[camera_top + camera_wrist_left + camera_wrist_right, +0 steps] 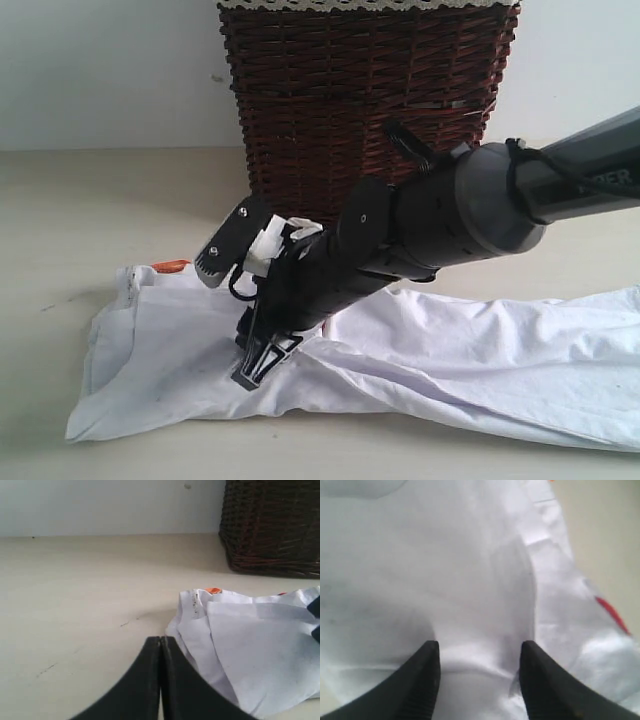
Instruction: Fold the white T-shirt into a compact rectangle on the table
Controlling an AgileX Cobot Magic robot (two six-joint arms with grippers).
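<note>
Now right gripper (479, 652) is hovering, jaws apart, gripping nothing, white T-shirt (420, 350) spreading right beneath; left gripper (161, 645) is sitting closed, empty, shirt's edge beside it, bare table (75, 605) lying ahead.

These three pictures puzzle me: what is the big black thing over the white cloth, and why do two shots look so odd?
It is one arm of a two-armed robot, seen by a camera off the arms. Its right gripper, jaws apart, points down at the crumpled white cotton T-shirt lying on the pale beige table, before a dark brown wicker basket. The odd shots come from cameras on each wrist. The left gripper is shut on nothing, beside the shirt. Nothing is gripped.
</note>
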